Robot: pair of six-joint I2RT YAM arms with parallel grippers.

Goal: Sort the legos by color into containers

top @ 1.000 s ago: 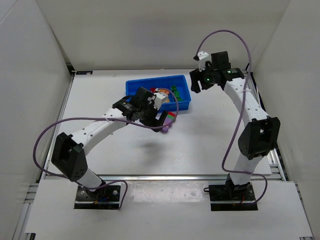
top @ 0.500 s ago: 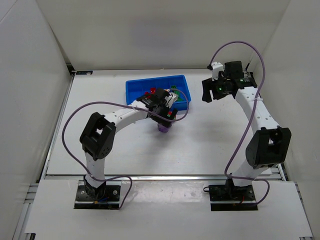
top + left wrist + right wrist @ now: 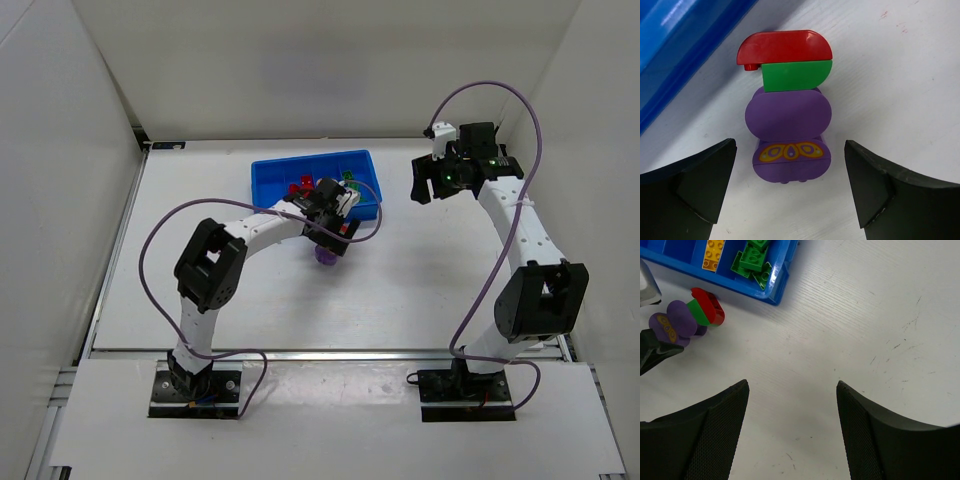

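Note:
A stuck-together row of legos lies on the table just in front of the blue tray [image 3: 675, 55]: a red half-round [image 3: 785, 47], a green half-round [image 3: 795, 75], a purple oval [image 3: 788, 112] and a purple piece with a yellow butterfly print [image 3: 791, 159]. My left gripper [image 3: 790, 187] is open, with a finger on either side of the butterfly piece and not touching it. From above, it [image 3: 332, 240] hovers over the purple lego [image 3: 325, 257]. My right gripper [image 3: 792, 435] is open and empty over bare table, right of the tray [image 3: 272, 178].
The tray [image 3: 771, 290] holds a yellow brick [image 3: 713, 253] and green bricks [image 3: 755, 260]; red bricks [image 3: 298, 187] also show from above. White walls enclose the table on three sides. Purple cables loop from both arms.
My left gripper has moved down to the lego row in front of the tray. My right gripper has swung right, away from the tray.

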